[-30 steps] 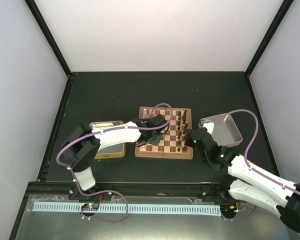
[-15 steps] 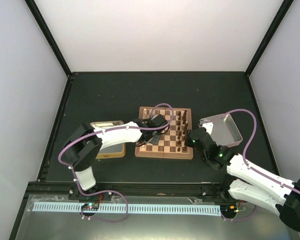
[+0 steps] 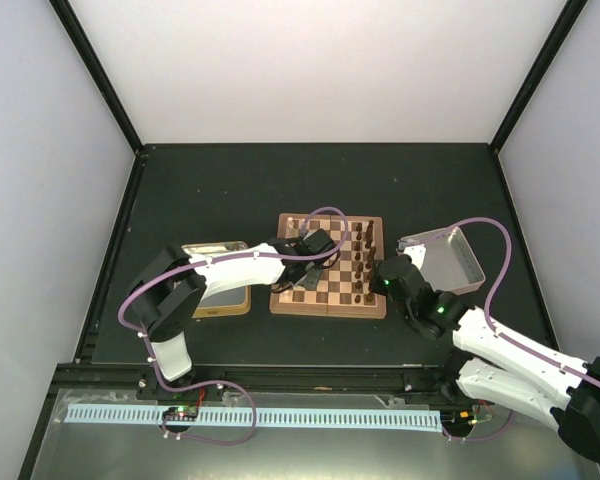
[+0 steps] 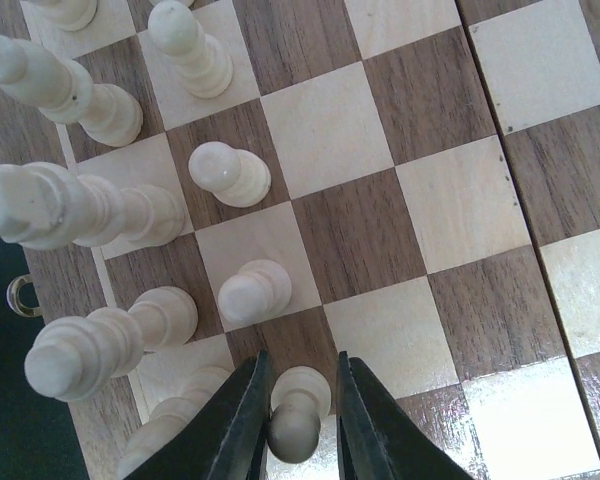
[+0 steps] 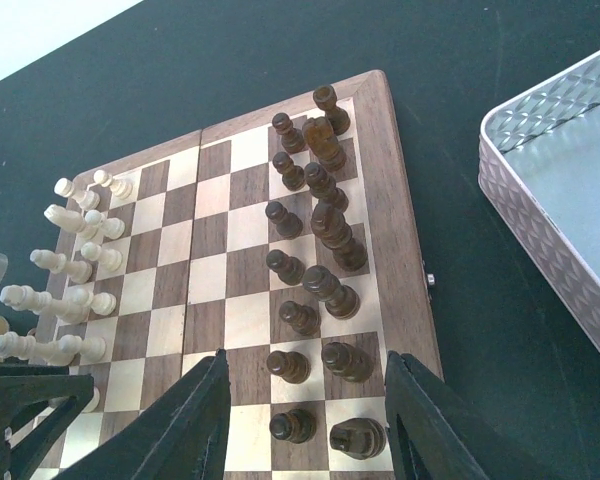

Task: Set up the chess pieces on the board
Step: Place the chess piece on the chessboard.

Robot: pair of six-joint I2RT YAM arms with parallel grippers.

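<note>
The board (image 3: 330, 296) lies at mid-table, cream chess pieces (image 5: 80, 262) along its left side and dark chess pieces (image 5: 318, 228) in two rows along its right. In the left wrist view my left gripper (image 4: 301, 360) straddles a cream pawn (image 4: 298, 418) standing on the board in the pawn row. The jaws are slightly open: one finger (image 4: 242, 420) touches the pawn's head, and a gap shows at the other. My right gripper (image 5: 307, 358) hovers partly open over the board's near right corner, with dark pawns (image 5: 288, 366) below it and nothing held.
A gold-tan tin (image 3: 216, 296) sits left of the board under my left arm. A silver tray (image 3: 448, 258) stands to the right of the board, its wall (image 5: 540, 215) close to my right gripper. White walls and black posts fence the table.
My left gripper's jaws have parted a little around the cream pawn, which now stands on the board. The right arm has barely shifted.
</note>
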